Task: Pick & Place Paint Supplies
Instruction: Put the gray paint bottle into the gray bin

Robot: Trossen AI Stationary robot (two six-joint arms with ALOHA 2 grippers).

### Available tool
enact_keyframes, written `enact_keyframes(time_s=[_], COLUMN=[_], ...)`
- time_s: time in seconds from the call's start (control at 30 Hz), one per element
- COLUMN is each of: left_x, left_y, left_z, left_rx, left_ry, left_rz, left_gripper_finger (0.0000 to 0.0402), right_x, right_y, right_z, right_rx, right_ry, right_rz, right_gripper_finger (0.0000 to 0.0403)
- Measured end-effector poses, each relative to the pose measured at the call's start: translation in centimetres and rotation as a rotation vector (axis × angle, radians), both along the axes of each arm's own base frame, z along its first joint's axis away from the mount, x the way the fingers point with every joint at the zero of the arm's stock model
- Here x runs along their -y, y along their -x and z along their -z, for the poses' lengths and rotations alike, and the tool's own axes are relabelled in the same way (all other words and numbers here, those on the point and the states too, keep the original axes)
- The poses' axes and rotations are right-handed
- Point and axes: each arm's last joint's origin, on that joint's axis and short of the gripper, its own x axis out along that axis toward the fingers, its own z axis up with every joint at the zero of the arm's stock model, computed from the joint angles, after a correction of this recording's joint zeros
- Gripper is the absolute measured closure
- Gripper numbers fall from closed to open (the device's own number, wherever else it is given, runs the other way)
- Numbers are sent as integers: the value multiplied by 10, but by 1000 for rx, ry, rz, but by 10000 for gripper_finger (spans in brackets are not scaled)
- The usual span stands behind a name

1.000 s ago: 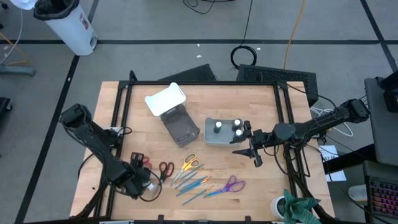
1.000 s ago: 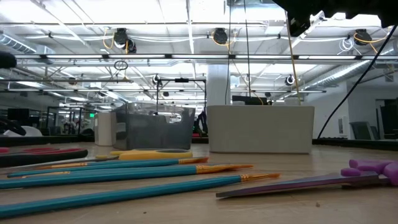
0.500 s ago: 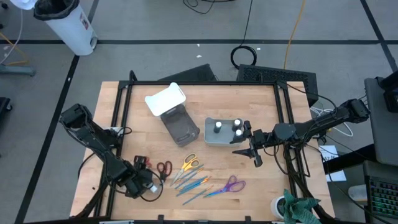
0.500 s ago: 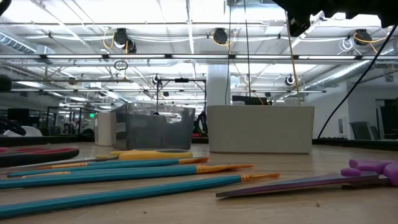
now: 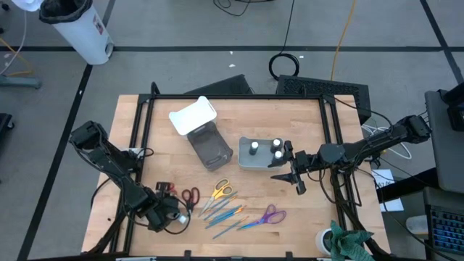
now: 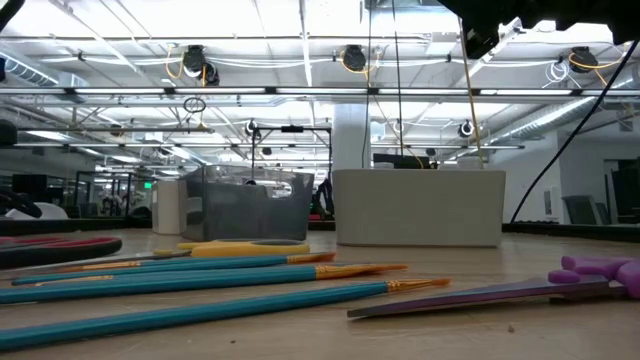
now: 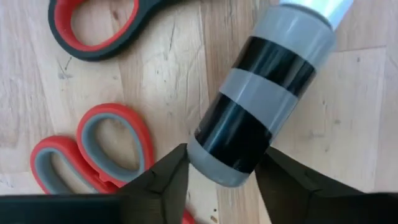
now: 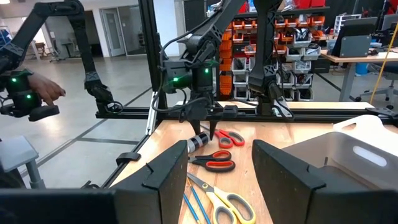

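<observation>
Moved since 1 second ago: left gripper (image 5: 172, 211) has crept toward the red scissors (image 5: 193, 196), fingers narrowing around a bottle (image 7: 258, 109) lying on its side on the table.

Left gripper: fingers flank the bottle's base; whether they already pinch it, cannot tell.

Right gripper (image 5: 297, 177): unchanged, hovering beside the grey tray (image 5: 246, 161), fingers apart, holding nothing.

Tray: 3 bottles (image 5: 254, 147) upright inside.

Loose on table: yellow scissors (image 5: 220, 191), brushes (image 5: 225, 214), purple scissors (image 5: 270, 215).

Risk: the round bottle is caught only near its end, so it may roll or pivot out on lifting. Red handles lie just beside the fingers and could be nudged.
</observation>
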Motion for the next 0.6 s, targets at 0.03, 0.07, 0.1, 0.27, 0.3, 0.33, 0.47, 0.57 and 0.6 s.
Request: enact_keyframes(time_s=[0.03, 0.07, 0.1, 0.27, 0.3, 0.33, 0.47, 0.57, 0.6], left_x=[0, 1, 1, 1, 1, 1, 1, 2, 2], left_y=[0, -1, -2, -2, -2, -1, -1, 0, 0], left_z=[0, 0, 0, 0, 0, 0, 0, 0, 0], left_rx=[6, 14, 23, 26, 20, 14, 7, -27, -35], left_ry=[2, 6, 10, 16, 22, 28, 31, 50, 50], left_rz=[-5, -18, -34, -143, -154, -159, -136, -94, -76], left_gripper_finger=[248, 255, 259, 263, 264, 269, 308, 334, 340], right_x=[0, 0, 0, 0, 0, 0, 0, 0, 0], right_y=[0, 0, 0, 0, 0, 0, 0, 0, 0], right_z=[0, 0, 0, 0, 0, 0, 0, 0, 0], right_rx=[0, 0, 0, -1, -1, 0, -1, -1, 0], right_ry=[0, 0, 0, 0, 0, 0, 0, 0, 0], right_rz=[0, 0, 0, 0, 0, 0, 0, 0, 0], right_gripper_finger=[232, 232, 232, 232, 232, 232, 232, 232, 232])
